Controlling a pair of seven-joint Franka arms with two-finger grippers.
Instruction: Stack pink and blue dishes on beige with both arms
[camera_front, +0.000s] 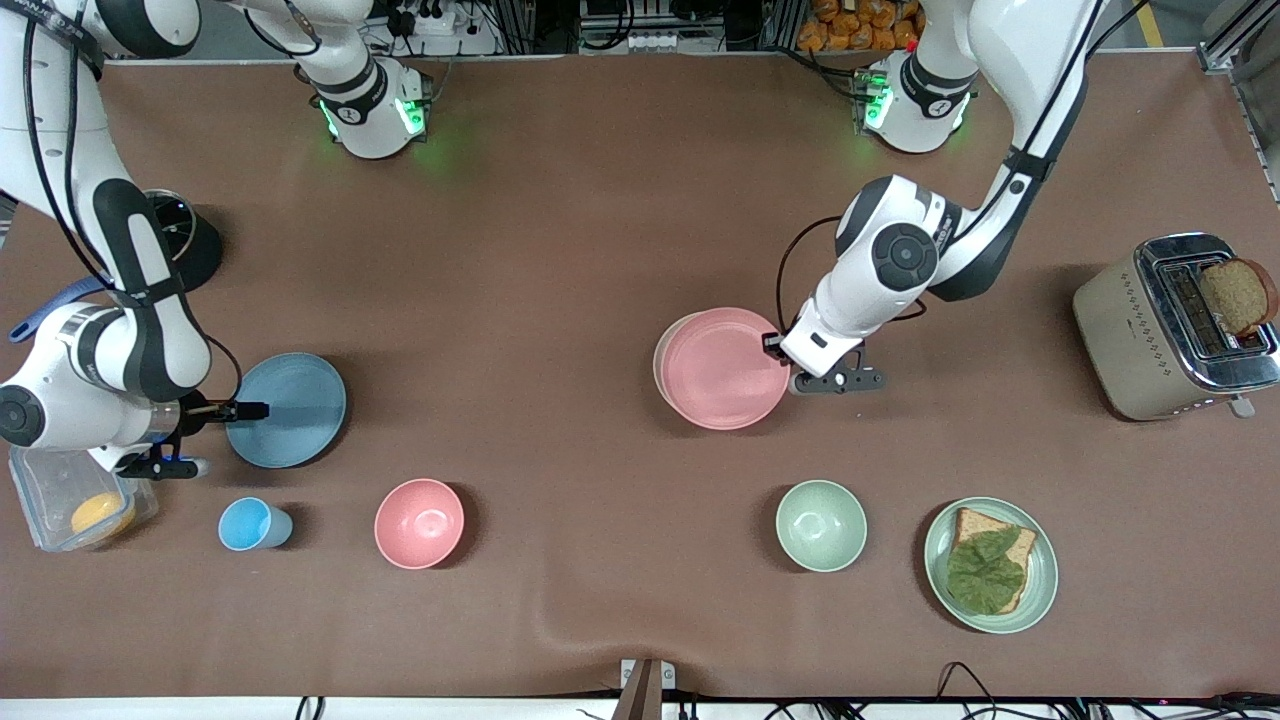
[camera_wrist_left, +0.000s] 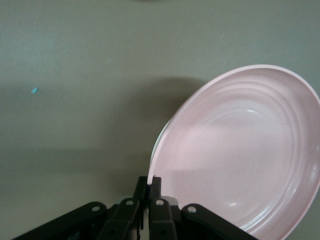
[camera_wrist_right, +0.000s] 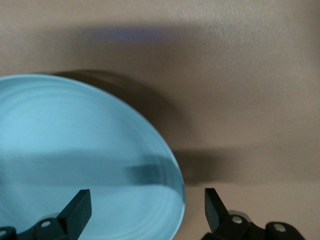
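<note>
1. Three flat plates belong to the job: one pink plate (camera_front: 722, 369), one blue plate (camera_front: 288, 409) and one beige plate (camera_front: 661, 362). Two robot arms are working.
2. The pink plate is held in the air above the beige plate, near the middle of the table. Only a thin beige edge is peeking out, toward the right arm's end.
3. In the left wrist view the pink plate (camera_wrist_left: 240, 150) looks tipped, not flat. It is round, so it has no long side.
4. The left gripper (camera_front: 790, 380) is pinching the pink plate's rim, at the edge toward the left arm's end, with its fingers (camera_wrist_left: 150, 190) squeezed together on it.
5. The blue plate is lying near the right arm's end of the table.
6. The right gripper (camera_front: 225, 435) is at the blue plate's rim. Its fingers (camera_wrist_right: 77, 210) are spread wide, and one is showing over the plate (camera_wrist_right: 75, 155).
7. Also sitting on the table: one blue cup (camera_front: 252, 524), one pink bowl (camera_front: 419, 523) and one green bowl (camera_front: 821, 525).
</note>
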